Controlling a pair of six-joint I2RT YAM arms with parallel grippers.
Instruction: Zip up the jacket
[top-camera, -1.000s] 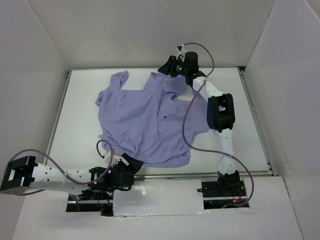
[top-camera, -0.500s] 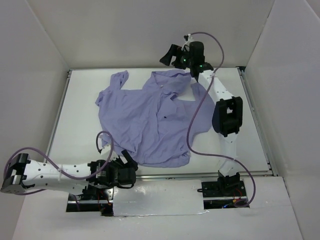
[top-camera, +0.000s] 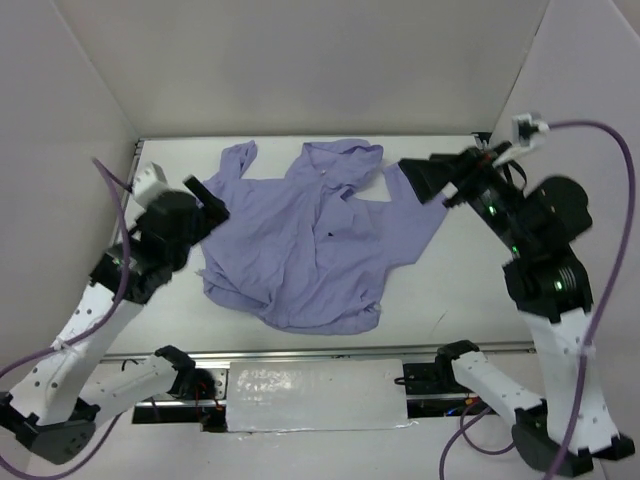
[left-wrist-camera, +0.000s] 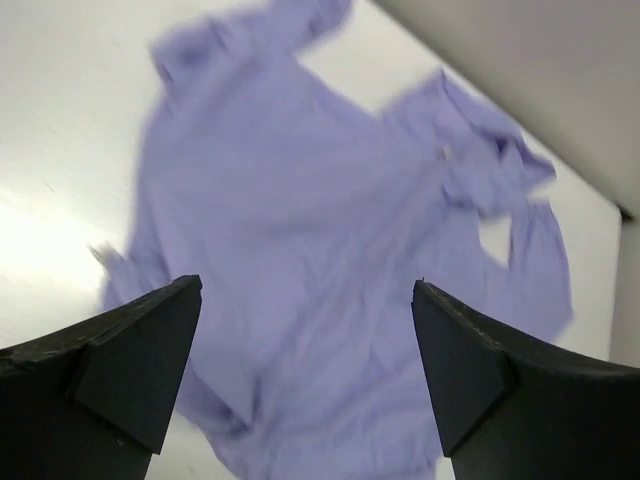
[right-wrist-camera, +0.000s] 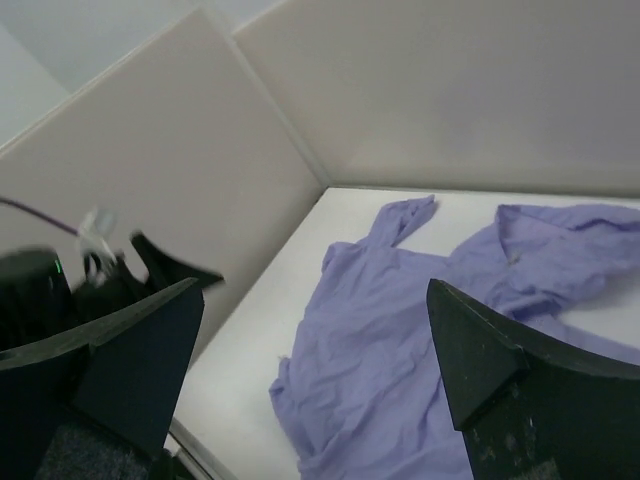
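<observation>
The left end effector has come away from the near hem of the jacket. It has swung up high over the left side of the bench, with its arm reared up. The right end effector has quit the hood at the far edge, drawn back and lifted. The hood now lies uncovered and spread a little wider.

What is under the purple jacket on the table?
The jacket lies spread on the white table, which shows bare beside it. Whether anything lies beneath the fabric cannot be seen; the cloth covers that area.
</observation>
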